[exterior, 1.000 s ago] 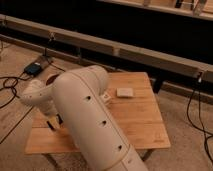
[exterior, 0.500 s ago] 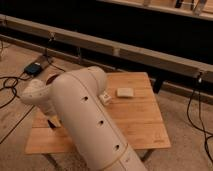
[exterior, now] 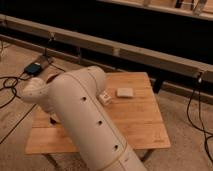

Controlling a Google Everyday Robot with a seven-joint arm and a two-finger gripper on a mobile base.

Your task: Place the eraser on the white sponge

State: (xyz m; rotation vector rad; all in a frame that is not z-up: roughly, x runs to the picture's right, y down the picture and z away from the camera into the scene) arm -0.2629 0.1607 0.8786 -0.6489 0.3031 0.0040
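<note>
Hand (exterior: pixel 54 119) low at tabletop (exterior: pixel 145 125) left, mostly hidden by arm (exterior: pixel 90 125); grip state cannot tell. Eraser out of sight, likely behind arm. White sponge (exterior: pixel 125 92) bare, far right. Probably pickup step; next: carry eraser right, lay flat on sponge.

1 wooden table (exterior: pixel 145 125). 1 robot arm (exterior: pixel 85 115) w/ 1 gripper (exterior: pixel 53 119), low at table's left side, mostly hidden behind arm. On table: 1 white sponge (exterior: pixel 125 92), 1 small white item (exterior: pixel 105 97) next to arm. Floor: 1 dark box (exterior: pixel 34 68); black cables (exterior: pixel 191 107), min. 2 left, 1 right.
</note>
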